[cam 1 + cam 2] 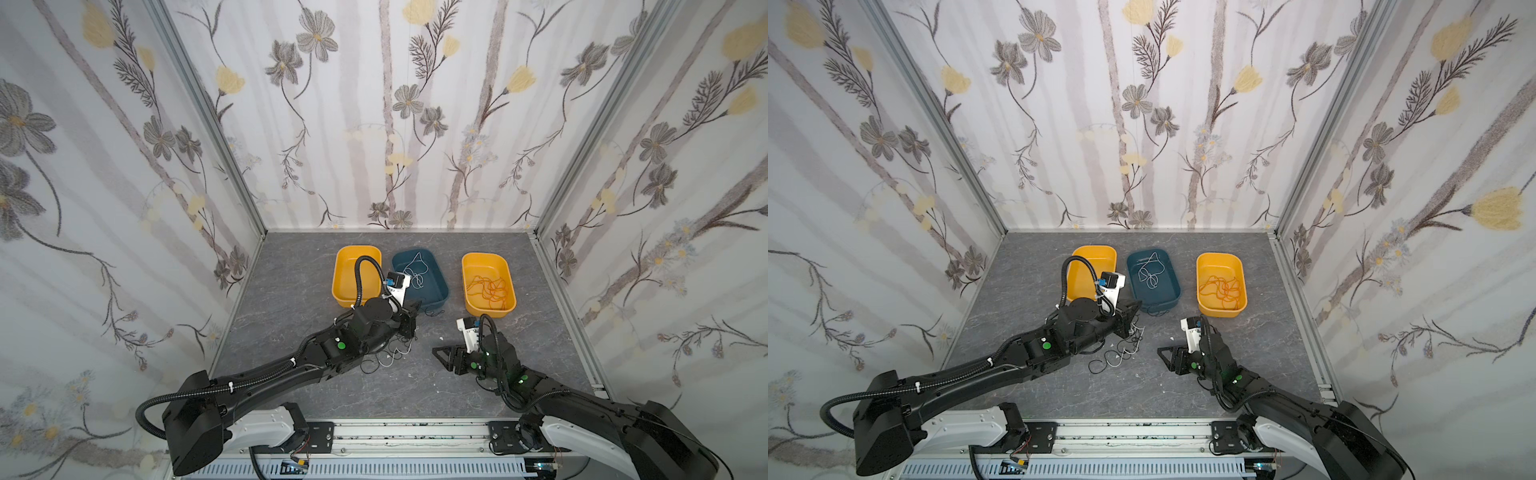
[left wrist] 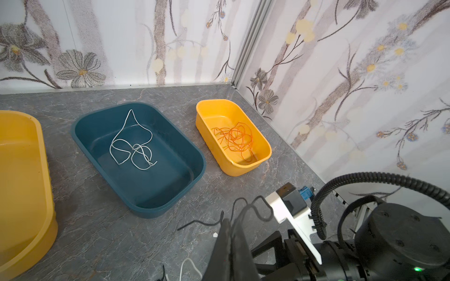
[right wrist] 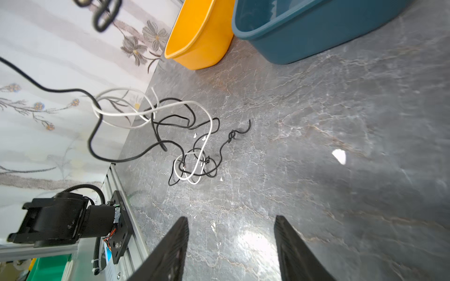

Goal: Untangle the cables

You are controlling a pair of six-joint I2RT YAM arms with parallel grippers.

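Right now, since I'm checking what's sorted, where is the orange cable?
In a top view the orange cable lies bunched inside the yellow bin on the right, just right of the blue bin.

No readable text, labels or numbers.
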